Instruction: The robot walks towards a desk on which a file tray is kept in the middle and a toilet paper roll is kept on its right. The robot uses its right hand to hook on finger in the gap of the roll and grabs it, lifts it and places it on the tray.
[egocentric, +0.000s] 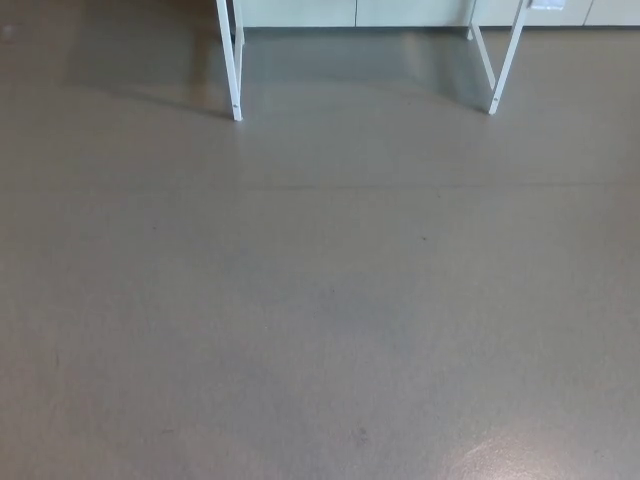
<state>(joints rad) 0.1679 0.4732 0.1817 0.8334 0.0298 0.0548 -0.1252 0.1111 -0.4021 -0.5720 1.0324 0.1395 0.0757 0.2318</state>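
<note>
Looking down, you see bare grey floor (320, 320) and two white desk legs (232, 70) far ahead, with white cabinet fronts behind them. Neither hand shows, so their state is unknowable; roll and tray are out of view. Everything remains: walking, hooking, lifting, placing.

"What's ahead of me?"
"Bare grey floor (320, 320), wide open. The counter's two white legs stand far ahead, left leg (231, 60) and right leg (505, 60), open floor between them and white cabinet fronts behind."
</note>
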